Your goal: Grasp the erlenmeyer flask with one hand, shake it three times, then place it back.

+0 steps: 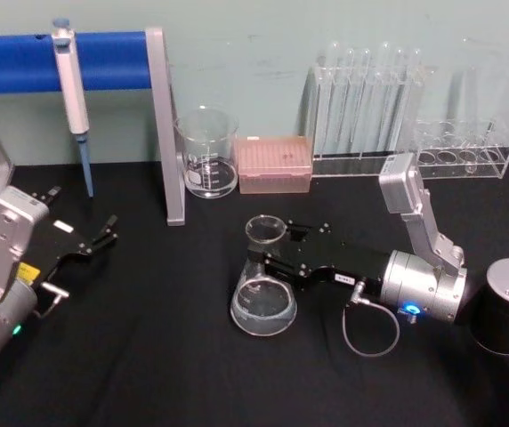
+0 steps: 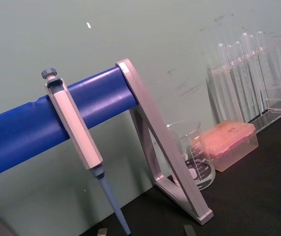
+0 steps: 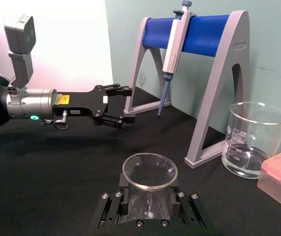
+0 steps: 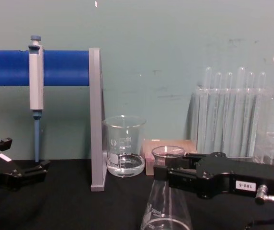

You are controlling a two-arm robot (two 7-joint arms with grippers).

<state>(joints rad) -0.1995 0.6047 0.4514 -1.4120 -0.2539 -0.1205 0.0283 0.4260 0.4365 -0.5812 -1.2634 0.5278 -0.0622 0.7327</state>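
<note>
The erlenmeyer flask [image 1: 262,298] is clear glass with a little liquid in its wide base. It stands upright at the middle of the black table. My right gripper [image 1: 277,249] reaches in from the right and is shut on its narrow neck just under the rim, one finger on each side. In the right wrist view the flask's rim [image 3: 150,170] sits between the fingers [image 3: 124,187]. The chest view shows the flask [image 4: 165,211] and right gripper [image 4: 173,170] low at the right. Whether the base touches the cloth I cannot tell. My left gripper [image 1: 84,206] rests open at the far left.
A glass beaker [image 1: 208,153] and a pink tip box [image 1: 275,165] stand behind the flask. A pipette [image 1: 72,80] hangs on the blue-barred stand [image 1: 161,124] at back left. Test tube racks [image 1: 370,107] line the back right. A black cylinder [image 1: 506,307] stands at the right edge.
</note>
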